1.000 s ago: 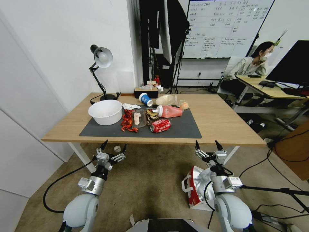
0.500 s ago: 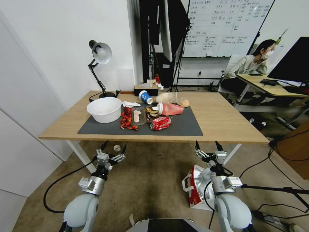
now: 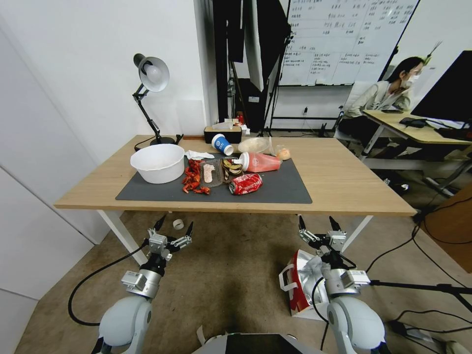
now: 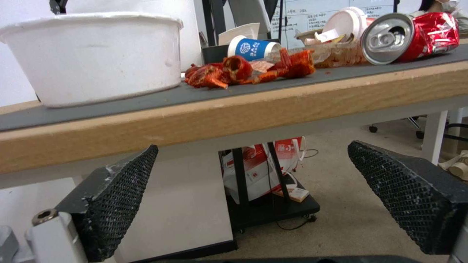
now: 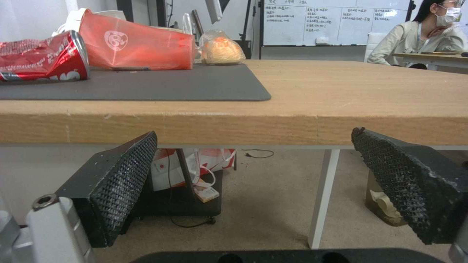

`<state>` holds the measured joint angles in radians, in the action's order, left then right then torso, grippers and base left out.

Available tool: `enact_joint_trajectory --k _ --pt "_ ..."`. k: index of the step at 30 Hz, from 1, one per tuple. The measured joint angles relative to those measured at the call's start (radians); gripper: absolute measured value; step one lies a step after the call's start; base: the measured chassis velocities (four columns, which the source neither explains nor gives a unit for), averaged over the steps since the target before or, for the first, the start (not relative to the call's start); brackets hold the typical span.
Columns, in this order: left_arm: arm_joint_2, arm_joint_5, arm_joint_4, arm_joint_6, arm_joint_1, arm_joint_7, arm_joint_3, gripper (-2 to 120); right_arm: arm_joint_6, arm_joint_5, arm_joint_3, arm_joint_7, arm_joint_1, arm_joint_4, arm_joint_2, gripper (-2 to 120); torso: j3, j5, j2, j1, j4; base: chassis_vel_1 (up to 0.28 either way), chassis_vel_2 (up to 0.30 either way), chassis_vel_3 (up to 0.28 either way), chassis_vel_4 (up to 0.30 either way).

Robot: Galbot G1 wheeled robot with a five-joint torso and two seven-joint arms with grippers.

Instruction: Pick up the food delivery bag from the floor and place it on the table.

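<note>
Our view has tilted since a second ago; our body leaned forward, carrying both arms along. Food delivery bag [image 3: 301, 285]: on floor [image 3: 231, 275], untouched. Left pincer [image 3: 172, 231], right pincer [image 3: 318, 226]: wide, empty, below worktop [image 3: 339, 182].

The bag [image 3: 297, 287] on the brownish-grey floor [image 3: 231, 275] was red on its side, with white handles and a crinkled silver lining. The table [image 3: 339, 179] was pale wood on white legs, carrying a dark grey mat [image 3: 280, 189]. On the mat lay a white bowl [image 3: 157, 163], a red can [image 3: 245, 184] and a blue cup [image 3: 222, 144]. The finger pads [image 5: 122, 182] were black with a cross-hatched texture.
</note>
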<state>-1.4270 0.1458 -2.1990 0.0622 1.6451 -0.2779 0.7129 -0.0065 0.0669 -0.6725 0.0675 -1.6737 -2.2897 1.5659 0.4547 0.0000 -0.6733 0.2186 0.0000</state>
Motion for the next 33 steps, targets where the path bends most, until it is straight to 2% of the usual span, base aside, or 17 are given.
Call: enact_joint_trajectory --k 5,11,21,25,33 --pt "0.000 0.002 0.001 0.001 -0.002 0.003 0.000 100 0.000 0.001 -0.002 0.001 0.001 0.000 -0.002 100 -0.011 0.0000 0.018 -0.007 0.0000 0.000 0.000 0.000 0.000" --pt "0.000 0.003 0.006 0.002 -0.003 0.004 0.000 100 -0.001 0.003 -0.010 0.004 0.001 0.002 -0.003 100 -0.036 -0.0001 0.059 -0.023 0.0000 0.000 0.000 0.000 0.000" --pt "0.000 0.002 0.008 0.004 -0.003 0.007 0.001 100 0.000 0.006 -0.017 0.008 0.002 0.002 -0.007 100 -0.055 0.0000 0.094 -0.038 0.0000 0.000 0.000 0.000 0.000" --pt "-0.004 0.002 0.008 0.004 -0.003 0.010 0.001 100 0.000 0.019 -0.020 0.008 0.002 0.004 -0.011 100 -0.073 0.0000 0.121 -0.047 0.0000 0.000 0.000 0.000 0.000" --pt "-0.007 0.001 0.010 0.005 -0.003 0.010 -0.001 100 0.000 0.023 -0.025 0.008 0.003 0.006 -0.016 100 -0.087 0.0000 0.145 -0.057 0.0001 0.000 0.000 0.000 0.000"
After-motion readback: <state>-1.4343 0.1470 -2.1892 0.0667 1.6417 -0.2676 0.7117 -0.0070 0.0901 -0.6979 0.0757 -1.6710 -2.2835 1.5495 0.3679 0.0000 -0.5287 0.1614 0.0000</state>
